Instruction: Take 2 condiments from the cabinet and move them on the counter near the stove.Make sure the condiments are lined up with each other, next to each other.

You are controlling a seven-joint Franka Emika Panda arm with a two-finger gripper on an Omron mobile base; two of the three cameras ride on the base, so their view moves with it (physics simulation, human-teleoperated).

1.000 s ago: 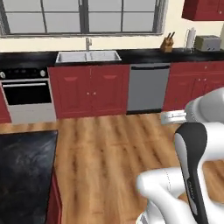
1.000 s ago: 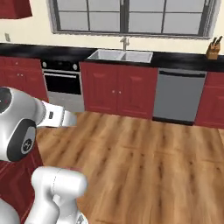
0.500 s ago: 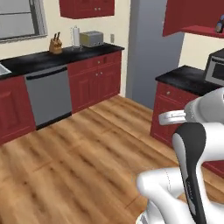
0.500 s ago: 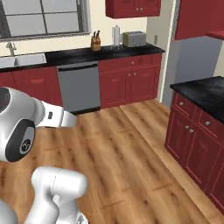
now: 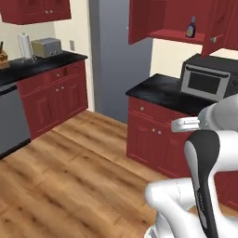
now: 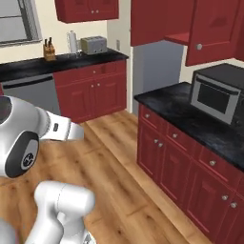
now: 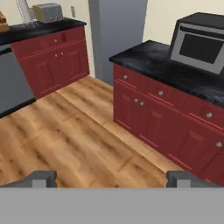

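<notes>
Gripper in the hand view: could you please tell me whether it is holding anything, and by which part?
Nothing is held: the gripper is open, with only wooden floor between its fingertips.

**Arm folded, jaws wide**

The white arm point(image 5: 204, 162) stands folded close above its base, its dark-jointed upper link upright and the forearm reaching forward toward the microwave point(image 5: 207, 81). In the right base view the rounded shoulder joint sits low, with the wrist pointing the same way. In the hand view the gripper point(image 7: 111, 178) is level, its two dark fingertips point(image 7: 41, 178) spread far apart with nothing between them.
</notes>
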